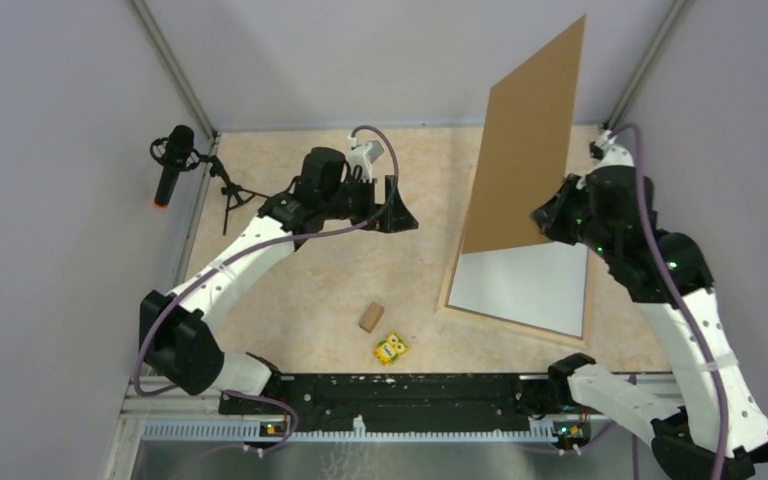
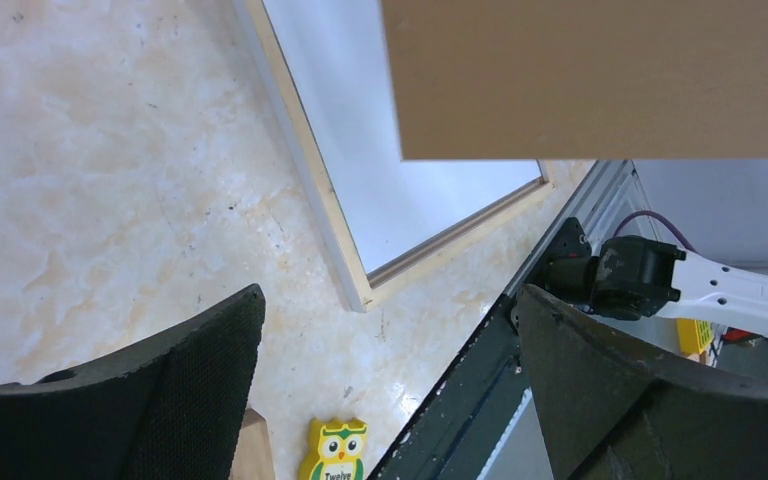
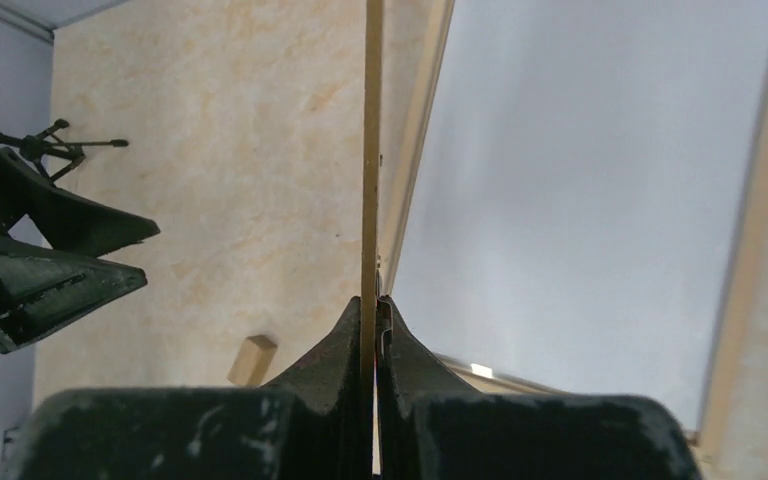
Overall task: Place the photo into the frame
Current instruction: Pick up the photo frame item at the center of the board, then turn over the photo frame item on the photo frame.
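Observation:
The frame (image 1: pixel 510 327) lies flat on the right half of the table, thin pale wood strips around a plain white inside. It also shows in the left wrist view (image 2: pixel 310 170) and the right wrist view (image 3: pixel 415 150). My right gripper (image 1: pixel 550 215) is shut on the lower edge of the plain brown backing board (image 1: pixel 525 150) and holds it upright over the frame's far end; the board's thin edge sits between the fingers (image 3: pixel 373 305). My left gripper (image 1: pixel 400 210) is open and empty above the table's middle, left of the board (image 2: pixel 388 293). The photo is not in view.
A small wooden block (image 1: pixel 371 317) and a yellow owl toy (image 1: pixel 391 348) lie near the front, left of the frame. A microphone on a tripod (image 1: pixel 172 165) stands at the far left. The black base rail (image 1: pixel 390 390) runs along the near edge. Grey walls close in the sides.

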Action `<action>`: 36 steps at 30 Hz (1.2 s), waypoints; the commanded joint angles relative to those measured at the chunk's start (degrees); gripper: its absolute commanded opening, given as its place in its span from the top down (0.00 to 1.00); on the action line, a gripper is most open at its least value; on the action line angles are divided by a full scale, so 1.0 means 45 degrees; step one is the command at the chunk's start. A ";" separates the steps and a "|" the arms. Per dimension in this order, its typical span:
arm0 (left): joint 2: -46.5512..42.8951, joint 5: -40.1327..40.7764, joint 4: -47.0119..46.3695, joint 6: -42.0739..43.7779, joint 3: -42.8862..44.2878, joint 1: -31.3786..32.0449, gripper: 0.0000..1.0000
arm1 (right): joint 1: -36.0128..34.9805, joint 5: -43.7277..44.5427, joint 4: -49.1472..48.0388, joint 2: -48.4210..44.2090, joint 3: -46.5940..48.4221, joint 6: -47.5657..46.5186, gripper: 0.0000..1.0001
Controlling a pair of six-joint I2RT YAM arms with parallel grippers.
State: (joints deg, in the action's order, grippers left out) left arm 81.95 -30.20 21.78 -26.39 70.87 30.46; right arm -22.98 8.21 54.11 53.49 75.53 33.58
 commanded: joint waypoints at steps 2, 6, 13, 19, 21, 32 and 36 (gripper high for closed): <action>-0.0142 -0.0561 -0.0391 0.0622 -0.0430 -0.0045 0.02 | 0.0023 0.2640 0.3293 -0.0397 0.4411 -0.2519 1.00; 0.0111 -0.1319 -0.0500 0.0631 -0.0248 -0.0040 0.02 | 0.0016 0.3910 0.5648 0.0289 0.6350 -0.2455 1.00; 0.0364 -0.1817 -0.0524 0.0510 -0.0015 -0.0030 0.02 | 0.0018 0.5306 0.7086 0.0909 0.6935 -0.2217 1.00; 0.0476 -0.1637 -0.0468 0.0630 -0.0011 -0.0031 0.02 | 0.0032 0.5896 0.7083 0.1004 0.5370 -0.2094 1.00; 0.0681 -0.1630 -0.0415 0.0593 0.0104 -0.0031 0.02 | 0.0014 0.6161 0.7069 0.1120 0.5073 -0.2092 1.00; 0.1654 -0.1560 -0.0491 0.0696 0.0007 -0.0032 0.02 | -0.0009 0.8156 0.6743 0.2203 0.4277 -0.2949 1.00; 0.2285 -0.1560 -0.0036 0.0938 0.0440 -0.0030 0.02 | -0.0328 0.8598 0.6309 0.2708 0.3501 -0.2767 1.00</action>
State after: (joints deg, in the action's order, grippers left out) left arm 90.26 -36.62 21.21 -24.01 70.26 30.46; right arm -23.16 40.03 88.49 64.03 93.25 21.54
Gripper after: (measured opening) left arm 0.983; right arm 0.010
